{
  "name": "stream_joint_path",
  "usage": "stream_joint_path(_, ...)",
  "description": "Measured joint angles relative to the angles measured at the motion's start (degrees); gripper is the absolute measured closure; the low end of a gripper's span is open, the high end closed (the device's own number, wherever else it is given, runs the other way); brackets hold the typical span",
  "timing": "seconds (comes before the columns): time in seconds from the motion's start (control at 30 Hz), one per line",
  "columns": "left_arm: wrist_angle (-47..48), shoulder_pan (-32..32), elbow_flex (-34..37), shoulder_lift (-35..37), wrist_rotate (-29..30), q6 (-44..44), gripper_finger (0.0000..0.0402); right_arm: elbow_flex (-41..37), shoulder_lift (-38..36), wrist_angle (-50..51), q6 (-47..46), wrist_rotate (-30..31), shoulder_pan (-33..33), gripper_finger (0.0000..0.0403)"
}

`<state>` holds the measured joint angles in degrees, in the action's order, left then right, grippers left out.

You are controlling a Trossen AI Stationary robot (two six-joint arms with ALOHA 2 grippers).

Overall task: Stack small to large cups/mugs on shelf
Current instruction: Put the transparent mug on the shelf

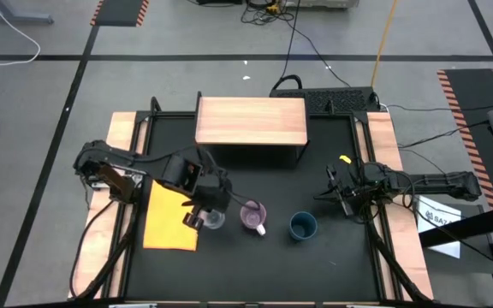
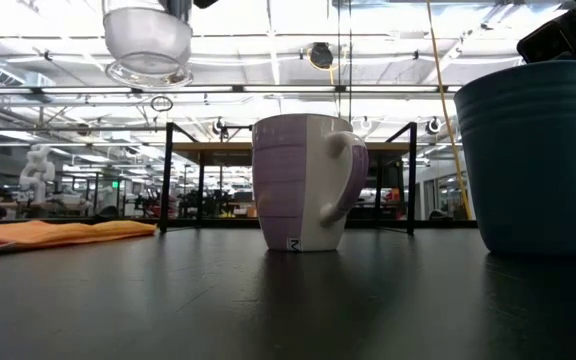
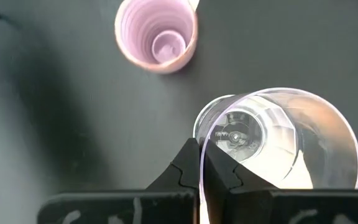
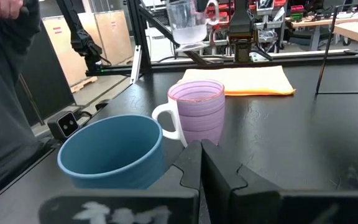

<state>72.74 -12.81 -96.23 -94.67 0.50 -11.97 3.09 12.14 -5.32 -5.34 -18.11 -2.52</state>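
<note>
Here the left tool (image 3: 199, 163) is clenched on the rim of the clear glass cup (image 1: 215, 219), holding it lifted off the desk (image 1: 255, 257), as the low view shows, near the purple mug (image 1: 253, 216). The teal cup (image 1: 303, 226) stands just beyond, and the shelf (image 1: 251, 121) behind them is bare. The right tool (image 4: 201, 155) waits clenched and empty beside the teal cup. The step in hand looks like carrying the smallest cup; next it likely needs lowering upright into the mug.
</note>
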Motion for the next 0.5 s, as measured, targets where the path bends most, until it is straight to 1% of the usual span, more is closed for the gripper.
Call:
stream_joint_path(0.3,2.26,1.17,0.0,0.99,-1.03,0.11,0.0401,0.0,0.0,0.01,0.02,0.0,0.0,0.0403)
stream_joint_path(0.5,1.22,1.7,0.0,6.27,0.18,0.47,0.0401,0.0,0.04,0.03,0.02,0.01,-0.02,0.0403)
